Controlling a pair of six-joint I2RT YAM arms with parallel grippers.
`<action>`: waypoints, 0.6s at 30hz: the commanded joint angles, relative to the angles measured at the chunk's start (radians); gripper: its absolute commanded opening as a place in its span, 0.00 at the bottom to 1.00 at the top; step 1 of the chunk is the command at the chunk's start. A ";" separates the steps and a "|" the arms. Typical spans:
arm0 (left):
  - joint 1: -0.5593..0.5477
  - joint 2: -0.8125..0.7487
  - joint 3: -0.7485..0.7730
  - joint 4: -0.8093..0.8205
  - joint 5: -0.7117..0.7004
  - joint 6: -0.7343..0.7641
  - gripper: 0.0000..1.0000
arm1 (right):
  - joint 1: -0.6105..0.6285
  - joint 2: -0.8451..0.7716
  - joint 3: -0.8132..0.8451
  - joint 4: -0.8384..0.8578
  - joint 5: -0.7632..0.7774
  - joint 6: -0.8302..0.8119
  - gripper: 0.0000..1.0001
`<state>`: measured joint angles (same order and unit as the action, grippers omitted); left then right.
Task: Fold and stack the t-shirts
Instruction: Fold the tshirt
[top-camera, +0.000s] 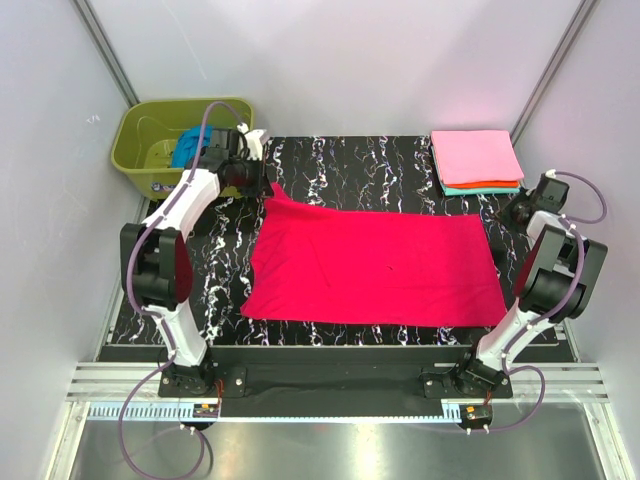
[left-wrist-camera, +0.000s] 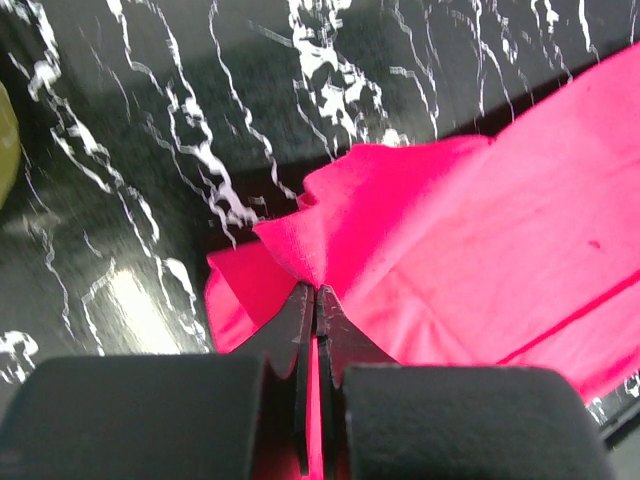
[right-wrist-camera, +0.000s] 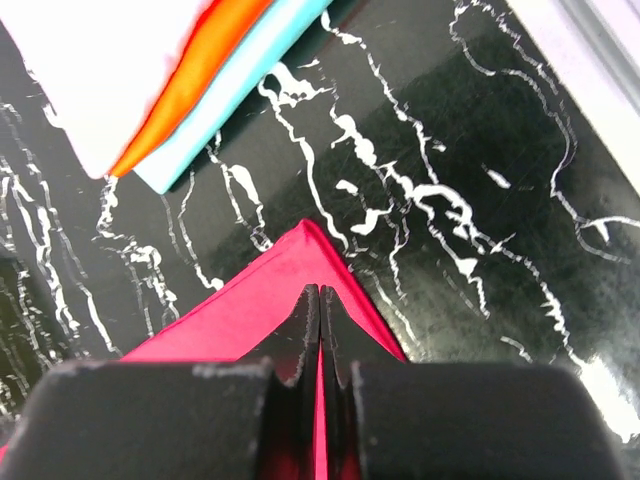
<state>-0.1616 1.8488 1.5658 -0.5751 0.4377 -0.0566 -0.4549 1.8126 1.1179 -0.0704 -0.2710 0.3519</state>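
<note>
Your left gripper (left-wrist-camera: 316, 292) clamps a red shirt (left-wrist-camera: 480, 230) corner. Your right gripper (right-wrist-camera: 319, 292) is empty above another, stack (right-wrist-camera: 190, 70) beyond its jaws.

An olive-green plastic tub (top-camera: 145, 150) sits just left of the left gripper (top-camera: 262, 183), off the corner of the table (top-camera: 350, 160). That table, beneath the gripper, is black (veined with white, like marble).

One t-shirt (top-camera: 375, 265) spread centre; folded stack (top-camera: 476, 160) far right; tub (top-camera: 150, 140) far left.
</note>
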 joint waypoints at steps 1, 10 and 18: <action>0.007 -0.069 -0.030 0.026 0.010 -0.005 0.00 | -0.001 -0.061 -0.023 0.054 -0.007 0.036 0.00; -0.003 -0.039 -0.035 0.044 0.070 -0.025 0.00 | -0.001 0.126 0.166 -0.098 -0.186 -0.035 0.30; -0.010 -0.002 -0.023 0.061 0.072 -0.045 0.00 | -0.001 0.316 0.414 -0.360 -0.188 -0.238 0.43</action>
<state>-0.1699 1.8309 1.5227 -0.5663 0.4744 -0.0864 -0.4545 2.0823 1.4334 -0.3012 -0.4301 0.2161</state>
